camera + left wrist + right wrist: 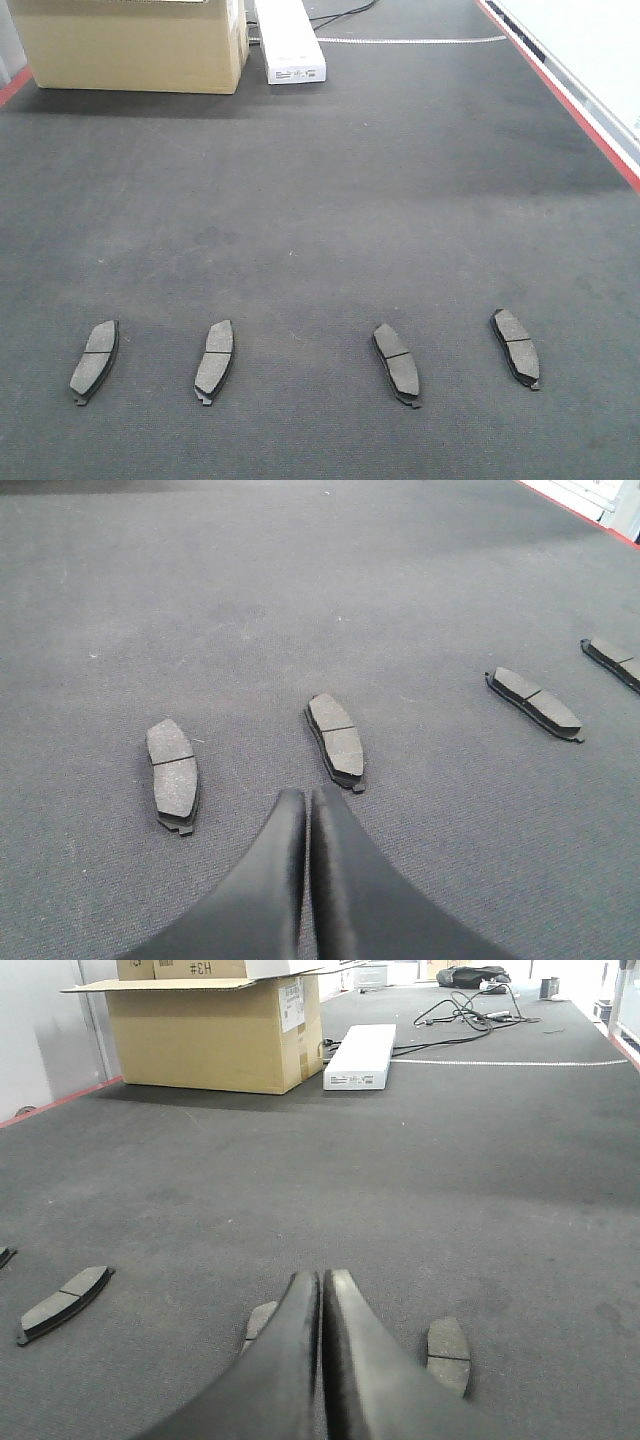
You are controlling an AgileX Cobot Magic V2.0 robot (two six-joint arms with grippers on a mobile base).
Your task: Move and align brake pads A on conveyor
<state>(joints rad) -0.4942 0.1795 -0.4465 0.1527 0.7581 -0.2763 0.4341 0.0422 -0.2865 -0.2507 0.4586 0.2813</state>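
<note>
Nearest to us in the left wrist view is the left gripper (306, 798), its two dark fingers pressed together and holding nothing; in the right wrist view the right gripper (321, 1282) is likewise clenched and empty. Both hang above the conveyor (320, 200), touching none of the parts.

We see the four brake pads A in a loose row across the near part of the belt in the front view: the far-left pad (94, 360), the inner-left pad (214, 361), the inner-right pad (397, 363) and the far-right pad (515, 347). They lie flat, friction face up, well apart from each other. The two left ones lean one way, the two right ones the other, so we judge the row is not yet aligned.

Beyond them stand a cardboard box (130, 45) and a white flat case (288, 40), well clear of the row.

We expect each pad to be stiff, dense for its size and not fragile, with a rough face that should not slip. Lying so low on the belt, it offers little height. We would open the fingers first, then pinch across the short width near the centre groove, on the long edges, keeping off the small tabs
</note>
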